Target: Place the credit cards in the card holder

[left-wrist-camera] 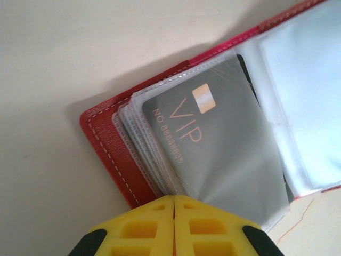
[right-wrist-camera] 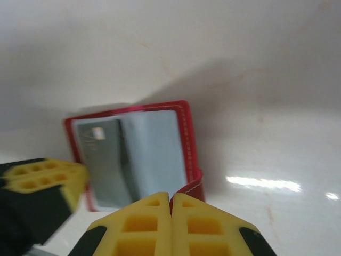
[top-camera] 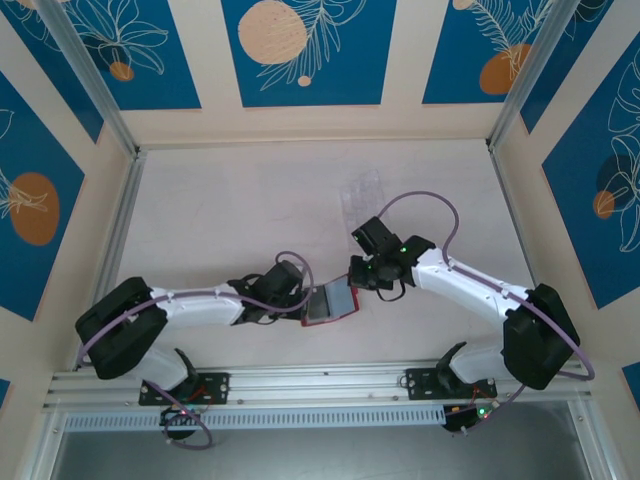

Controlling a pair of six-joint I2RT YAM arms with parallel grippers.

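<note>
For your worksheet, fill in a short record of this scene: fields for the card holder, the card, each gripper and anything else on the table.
card holder: red, lying open on the table between the two grippers
card: dark grey, marked VIP, tucked into the holder
left gripper: shut, tips at the holder's edge; a grip cannot be confirmed
right gripper: shut, tips at the holder's opposite edge
other: clear plastic tray farther back
</note>
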